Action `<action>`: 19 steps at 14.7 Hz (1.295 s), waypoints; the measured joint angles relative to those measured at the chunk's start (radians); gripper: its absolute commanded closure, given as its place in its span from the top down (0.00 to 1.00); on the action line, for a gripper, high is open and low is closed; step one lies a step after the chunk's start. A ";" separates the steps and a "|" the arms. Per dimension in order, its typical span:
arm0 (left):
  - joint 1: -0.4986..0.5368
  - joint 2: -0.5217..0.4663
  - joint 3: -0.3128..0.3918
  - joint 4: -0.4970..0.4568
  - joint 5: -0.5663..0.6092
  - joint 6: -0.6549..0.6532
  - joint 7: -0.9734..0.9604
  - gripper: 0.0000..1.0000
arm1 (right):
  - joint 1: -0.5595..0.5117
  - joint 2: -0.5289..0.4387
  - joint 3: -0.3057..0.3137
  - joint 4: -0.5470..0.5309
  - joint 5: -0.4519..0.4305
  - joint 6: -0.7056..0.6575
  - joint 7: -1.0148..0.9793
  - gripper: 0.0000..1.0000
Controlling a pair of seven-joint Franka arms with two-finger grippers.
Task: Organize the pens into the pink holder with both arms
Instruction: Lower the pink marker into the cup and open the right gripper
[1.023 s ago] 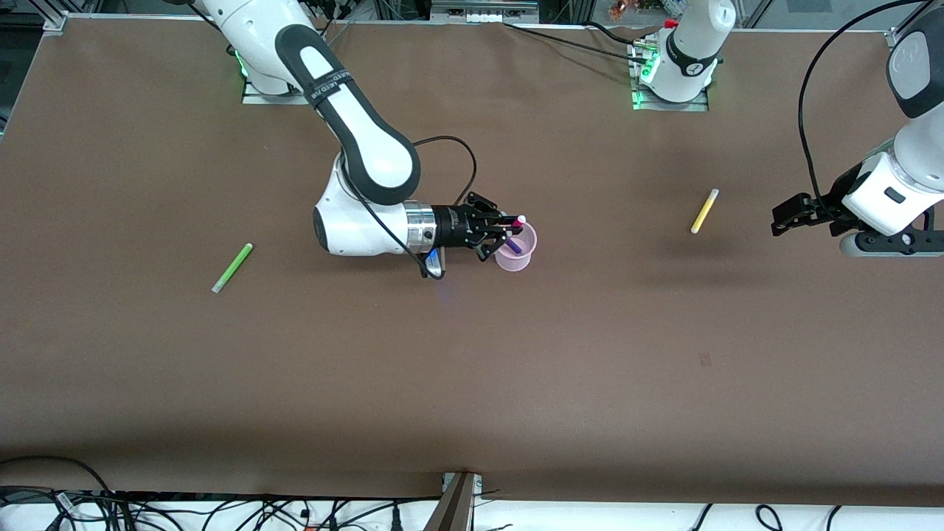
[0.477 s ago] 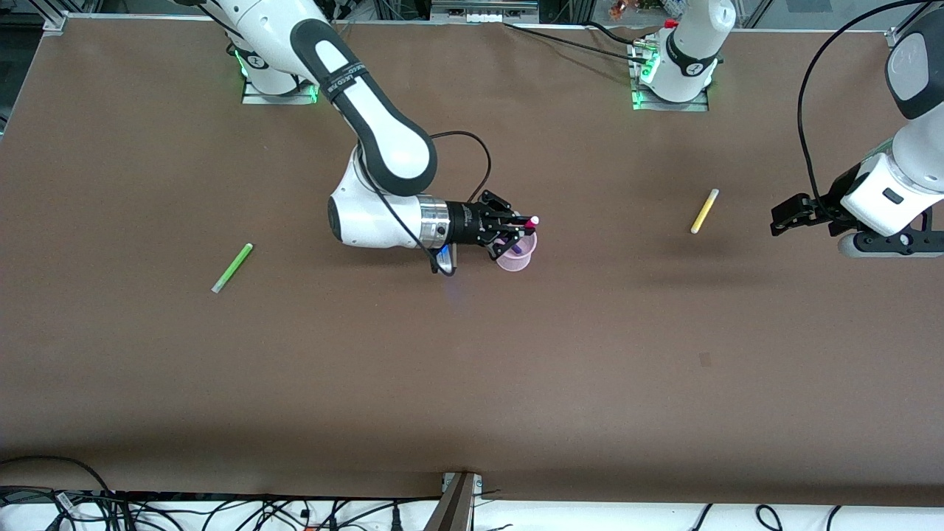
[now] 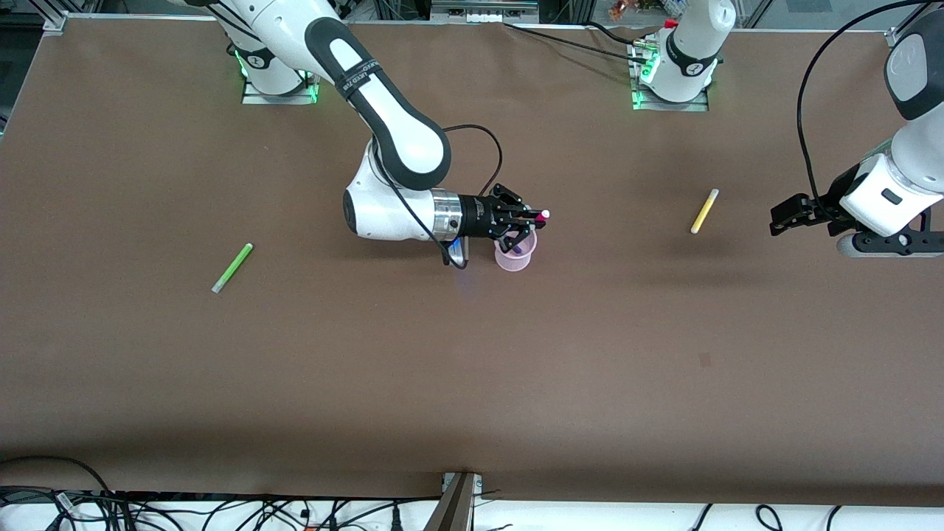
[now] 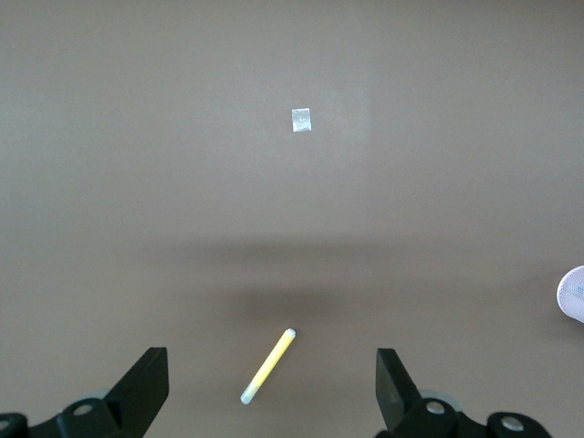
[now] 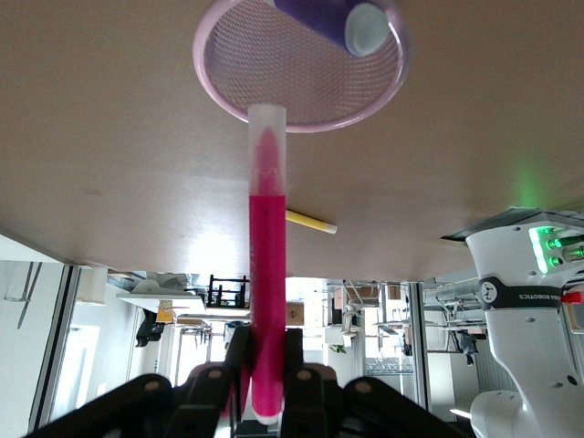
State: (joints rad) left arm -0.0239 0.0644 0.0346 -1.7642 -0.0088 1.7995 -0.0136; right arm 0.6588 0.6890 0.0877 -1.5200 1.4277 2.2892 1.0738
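Note:
My right gripper (image 3: 525,217) is shut on the magenta-pink pen (image 3: 537,215) and holds it level just above the pink holder (image 3: 512,259). The pen's pale tip pokes out toward the left arm's end. In the right wrist view the pen (image 5: 267,265) runs from the gripper (image 5: 267,370) to the holder's rim (image 5: 319,126). The purple pen (image 5: 324,16) leans inside the holder. The yellow pen (image 3: 704,211) lies near my open left gripper (image 3: 786,218). In the left wrist view it (image 4: 268,366) lies between the spread fingers (image 4: 146,383). The light green pen (image 3: 232,267) lies toward the right arm's end.
The brown table (image 3: 472,369) carries a small pale patch (image 4: 301,119). The arm bases (image 3: 671,74) stand at the table's back edge. Cables hang along the edge nearest the front camera.
My right gripper has moved toward the left arm's end with the magenta pen, whose tip has passed over the holder. The left arm has not moved.

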 measured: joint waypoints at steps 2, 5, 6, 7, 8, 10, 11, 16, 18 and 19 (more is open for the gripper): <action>0.000 0.000 0.000 -0.001 0.000 0.000 0.000 1.00 | 0.006 0.006 0.000 0.000 0.001 0.000 -0.001 0.00; 0.000 0.000 0.000 -0.001 0.000 0.000 0.000 1.00 | 0.009 0.031 0.000 0.000 0.002 0.001 -0.024 0.00; 0.000 0.000 0.000 -0.001 0.000 0.000 0.000 1.00 | 0.009 0.040 -0.001 0.000 0.002 0.001 -0.032 0.00; 0.000 0.000 0.000 -0.001 0.000 0.000 0.000 1.00 | 0.009 0.047 -0.001 0.000 0.002 0.002 -0.039 0.00; 0.000 0.000 0.000 -0.001 0.000 0.000 0.000 1.00 | 0.009 0.053 -0.001 0.000 0.002 0.002 -0.047 0.00; 0.000 0.000 0.000 -0.001 0.000 0.000 0.000 1.00 | 0.009 0.060 -0.001 0.000 0.003 0.002 -0.067 0.00; 0.000 0.000 0.000 -0.001 0.000 0.000 0.000 1.00 | 0.009 0.062 -0.001 0.000 0.003 0.002 -0.074 0.00; -0.001 0.000 0.000 -0.001 0.000 0.000 0.000 1.00 | 0.009 0.064 -0.001 0.000 0.003 0.002 -0.090 0.23; -0.001 0.000 0.000 -0.001 0.000 0.000 0.000 1.00 | 0.009 0.065 -0.001 0.000 0.003 0.002 -0.109 0.33; -0.001 0.000 0.000 -0.001 0.000 0.000 0.000 1.00 | 0.009 0.066 -0.001 0.000 0.003 0.002 -0.117 0.43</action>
State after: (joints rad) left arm -0.0245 0.0644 0.0345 -1.7650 -0.0088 1.7995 -0.0136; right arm 0.6677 0.7553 0.0863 -1.5201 1.4306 2.2912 0.9566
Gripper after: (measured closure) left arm 0.000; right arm 0.771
